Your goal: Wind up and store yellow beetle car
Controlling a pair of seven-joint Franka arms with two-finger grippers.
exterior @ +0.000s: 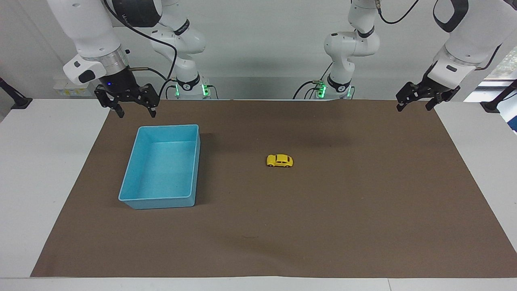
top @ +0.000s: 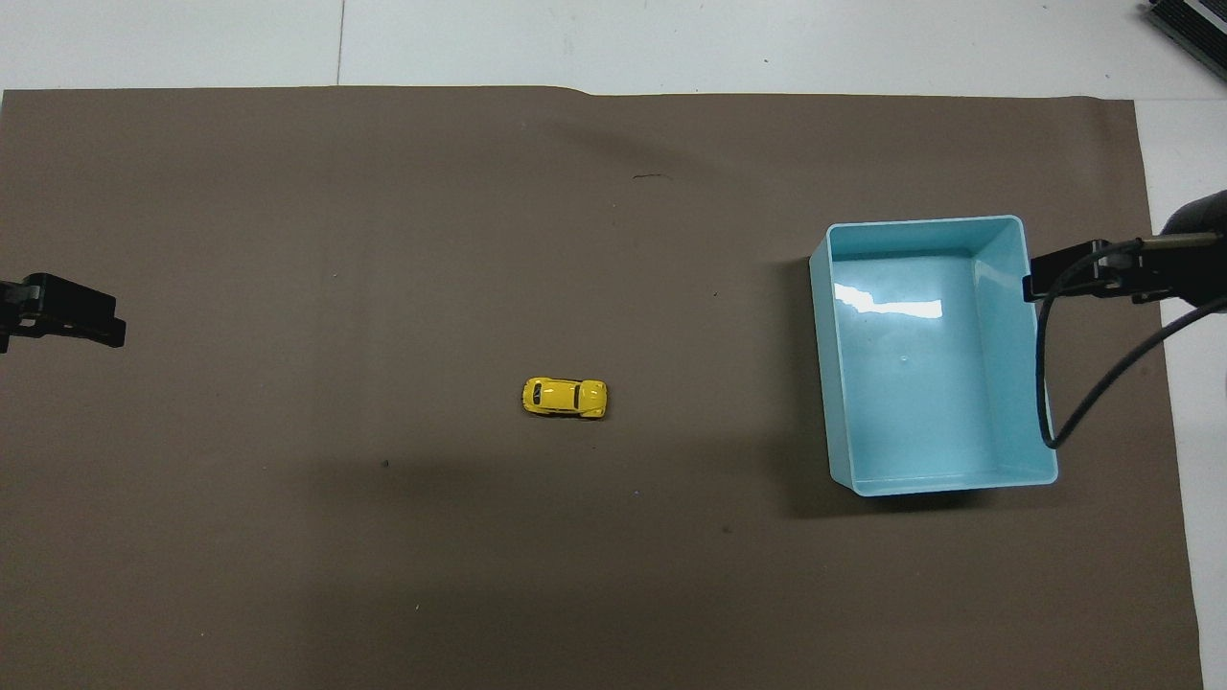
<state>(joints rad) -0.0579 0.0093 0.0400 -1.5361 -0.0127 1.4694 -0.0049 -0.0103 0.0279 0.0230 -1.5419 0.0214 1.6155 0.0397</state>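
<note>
The yellow beetle car (exterior: 279,161) (top: 565,397) stands on its wheels near the middle of the brown mat, untouched. A light blue bin (exterior: 139,189) (top: 840,383) sits on the mat toward the right arm's end, with nothing in it. My right gripper (exterior: 136,112) hangs open in the air by the bin's outer long side; only part of it (top: 1088,273) shows in the overhead view. My left gripper (exterior: 415,106) hangs open over the mat's side at the left arm's end, well away from the car, and its tip (top: 72,321) shows at the overhead view's edge.
The brown mat (exterior: 323,226) covers most of the white table (exterior: 36,161). A black cable (top: 1074,383) from the right arm hangs over the bin's rim. Both arm bases stand at the robots' end of the table.
</note>
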